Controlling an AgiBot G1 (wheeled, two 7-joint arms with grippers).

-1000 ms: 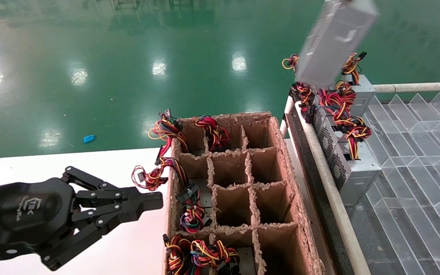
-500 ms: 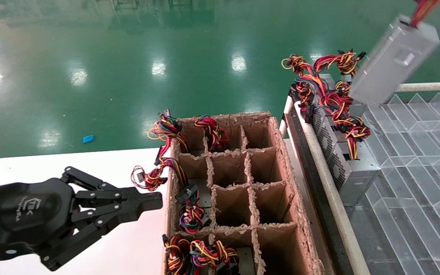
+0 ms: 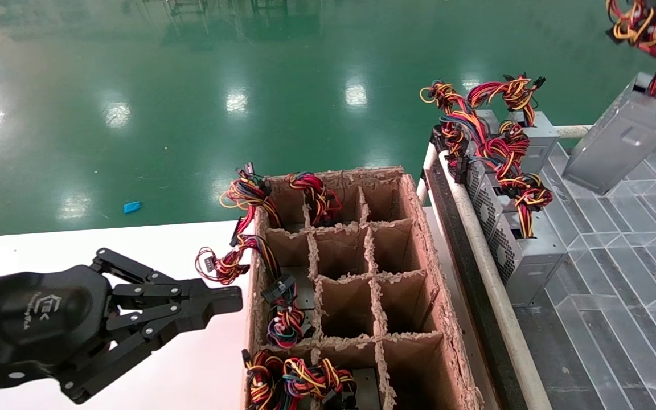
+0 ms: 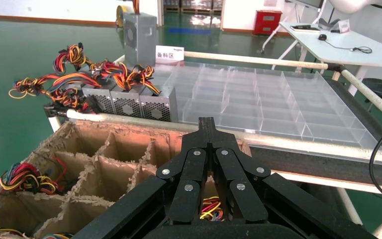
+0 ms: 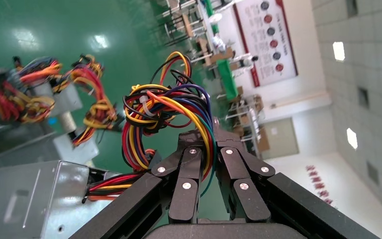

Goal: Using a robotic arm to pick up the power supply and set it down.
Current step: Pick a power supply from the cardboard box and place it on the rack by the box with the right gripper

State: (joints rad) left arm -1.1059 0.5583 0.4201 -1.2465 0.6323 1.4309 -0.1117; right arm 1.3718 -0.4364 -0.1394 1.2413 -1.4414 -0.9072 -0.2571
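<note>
With its fingers pinched on the wire bundle [image 5: 164, 112], the right gripper [image 5: 208, 130] carries the power supply [image 3: 624, 134] tilted in the air above the clear divider tray [image 3: 618, 228] — left gripper [image 3: 222, 299] parked closed beside the cardboard box [image 3: 356, 273]

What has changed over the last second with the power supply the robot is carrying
The power supply, hanging by its wire bundle from the right hand, swung rightward and downward, from above the row of parked units toward the clear divided tray. The grip on the wires stayed shut. The left hand stayed shut beside the cardboard box, which did not move.
</note>
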